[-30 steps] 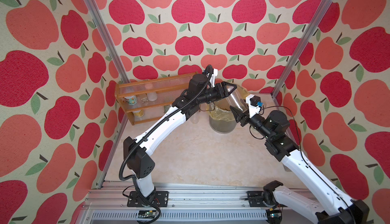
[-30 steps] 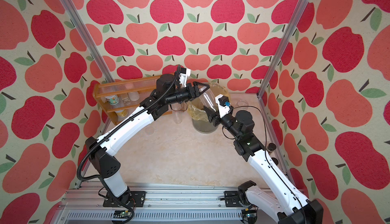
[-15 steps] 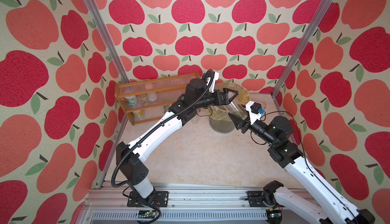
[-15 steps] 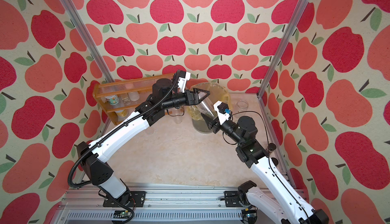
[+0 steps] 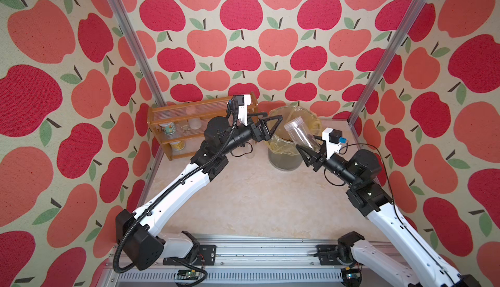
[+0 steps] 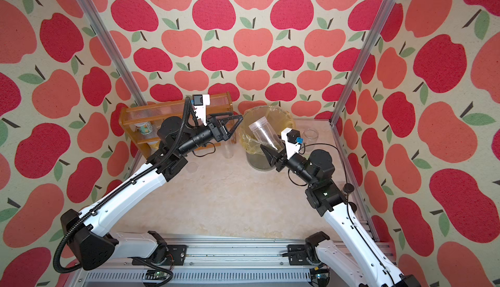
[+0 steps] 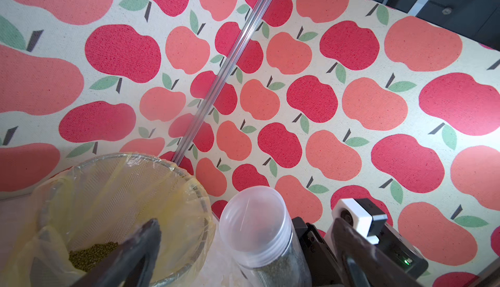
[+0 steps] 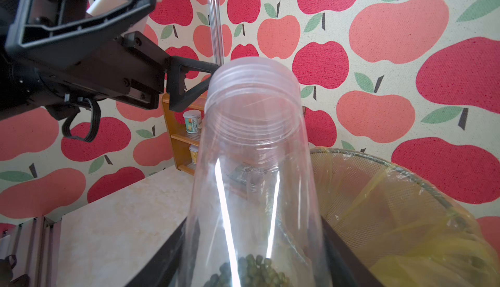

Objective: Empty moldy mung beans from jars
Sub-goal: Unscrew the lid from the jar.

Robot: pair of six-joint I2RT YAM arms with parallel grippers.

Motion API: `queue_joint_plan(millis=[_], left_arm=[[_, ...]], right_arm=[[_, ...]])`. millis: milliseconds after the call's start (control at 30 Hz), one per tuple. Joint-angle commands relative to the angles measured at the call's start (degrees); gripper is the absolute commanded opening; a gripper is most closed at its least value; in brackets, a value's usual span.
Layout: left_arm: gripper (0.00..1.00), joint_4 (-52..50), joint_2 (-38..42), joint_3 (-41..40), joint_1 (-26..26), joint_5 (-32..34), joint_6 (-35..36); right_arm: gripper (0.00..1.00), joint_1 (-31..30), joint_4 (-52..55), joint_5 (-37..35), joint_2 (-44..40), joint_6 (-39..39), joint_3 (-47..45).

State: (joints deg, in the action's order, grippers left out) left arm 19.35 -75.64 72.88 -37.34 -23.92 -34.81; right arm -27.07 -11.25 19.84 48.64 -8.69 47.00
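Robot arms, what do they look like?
The left arm and right arm have white shells and black joints. The left gripper and right gripper are black with triangle-shaped fingers. A ribbed black hose runs along the left arm; a thin black cable loops beside the right arm.

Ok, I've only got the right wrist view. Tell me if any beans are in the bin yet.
Observer: Yes. The left wrist view shows a small heap of beans at the bottom of the bin.
Operator: Check the left jaws for a lid.
Observer: Nothing in them. That view shows them wide apart, with the jar and the bin beyond.
Operator: Find me another jar.
Observer: A short jar stands on the table near the back right corner, past the right wrist. I cannot tell what it holds.
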Motion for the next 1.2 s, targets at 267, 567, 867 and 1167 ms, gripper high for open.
queue_joint_plan(millis=[267,567,867,1167], left_arm=[[1.0,21.02,-1.45,-6.68,0.52,-9.04,-1.56],[0.99,22.97,-5.66,-4.23,-0.4,-10.7,-3.87],[0.96,22.56,-7.87,-1.95,-0.8,-9.63,-4.39],[0.89,20.64,-9.39,-0.32,-0.91,-10.15,-4.07]], right_arm=[[0.41,1.32,-17.77,12.27,1.47,-20.55,-4.36],[0.41,1.32,-25.9,14.3,3.34,-24.67,-5.58],[0.41,1.31,-28.09,14.96,3.58,-25.07,-6.4],[0.41,1.23,-26.19,14.66,3.62,-23.5,-5.55]])
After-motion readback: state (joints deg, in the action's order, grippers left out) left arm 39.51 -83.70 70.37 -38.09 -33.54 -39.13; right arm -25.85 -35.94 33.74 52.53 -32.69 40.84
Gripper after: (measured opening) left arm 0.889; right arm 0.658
